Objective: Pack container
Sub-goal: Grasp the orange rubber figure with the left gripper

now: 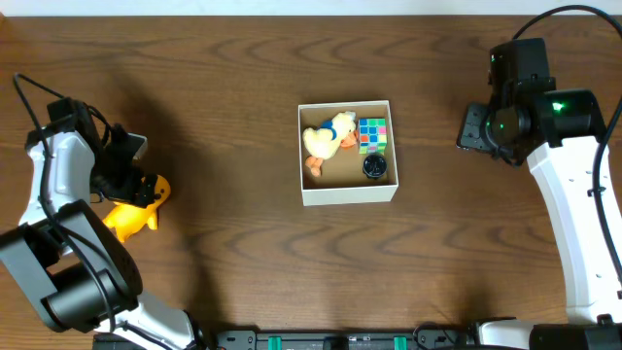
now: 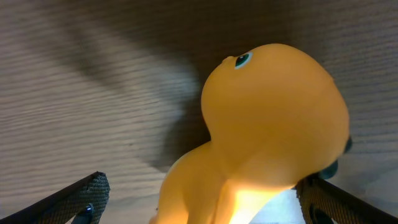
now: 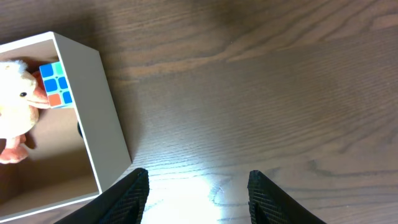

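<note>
The container [image 1: 348, 192], a square white box with a brown floor, stands at the table's centre. Inside it lie a yellow plush duck [image 1: 328, 136], a coloured puzzle cube [image 1: 372, 134] and a small black round object [image 1: 375, 167]. An orange rubber toy [image 1: 131, 214] lies at the far left of the table. My left gripper [image 1: 136, 185] is over it and open. In the left wrist view the orange toy [image 2: 273, 118] fills the space between the wide-apart fingers [image 2: 81, 199]. My right gripper [image 1: 474, 128] hovers right of the container, open and empty.
In the right wrist view the container's white wall [image 3: 93, 106] is at the left, with the duck [image 3: 12, 112] and cube [image 3: 56, 84] behind it. The open right gripper [image 3: 198, 180] has only bare brown wood beneath it.
</note>
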Tool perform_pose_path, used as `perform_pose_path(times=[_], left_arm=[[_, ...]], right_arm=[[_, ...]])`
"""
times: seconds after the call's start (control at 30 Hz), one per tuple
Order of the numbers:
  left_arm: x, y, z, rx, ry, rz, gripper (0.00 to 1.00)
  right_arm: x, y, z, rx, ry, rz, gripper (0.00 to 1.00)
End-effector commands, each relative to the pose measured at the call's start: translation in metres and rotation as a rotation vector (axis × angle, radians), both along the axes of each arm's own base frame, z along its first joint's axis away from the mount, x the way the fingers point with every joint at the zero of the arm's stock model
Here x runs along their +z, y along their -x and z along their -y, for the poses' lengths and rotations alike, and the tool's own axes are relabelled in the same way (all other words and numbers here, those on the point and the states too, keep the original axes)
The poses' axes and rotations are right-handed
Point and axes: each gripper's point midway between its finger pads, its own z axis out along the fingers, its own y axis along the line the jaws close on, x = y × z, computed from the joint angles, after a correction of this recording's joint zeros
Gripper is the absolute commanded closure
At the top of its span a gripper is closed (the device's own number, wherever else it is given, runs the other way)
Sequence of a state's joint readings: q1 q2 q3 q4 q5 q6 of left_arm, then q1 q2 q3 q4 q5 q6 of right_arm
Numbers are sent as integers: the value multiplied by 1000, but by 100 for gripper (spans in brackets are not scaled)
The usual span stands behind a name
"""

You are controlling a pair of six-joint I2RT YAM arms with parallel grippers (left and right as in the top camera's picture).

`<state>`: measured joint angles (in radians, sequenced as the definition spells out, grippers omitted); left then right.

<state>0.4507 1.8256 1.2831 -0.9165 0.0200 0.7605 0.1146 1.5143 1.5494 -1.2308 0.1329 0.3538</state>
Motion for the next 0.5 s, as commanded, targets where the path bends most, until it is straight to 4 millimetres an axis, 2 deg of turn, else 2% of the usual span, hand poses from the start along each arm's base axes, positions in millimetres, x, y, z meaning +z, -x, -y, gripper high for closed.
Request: perform_pose_path(times=[0.0,0.27,0.47], left_arm=[[-16,8,4,-10,33,-46,2],[-45,11,19,-3,135,-101,1],[-49,9,24,6,167,-96,27]], right_arm=[[4,-1,3,11,29,10,45],[4,-1,3,10,29,10,45],[4,-1,3,10,29,10,45]])
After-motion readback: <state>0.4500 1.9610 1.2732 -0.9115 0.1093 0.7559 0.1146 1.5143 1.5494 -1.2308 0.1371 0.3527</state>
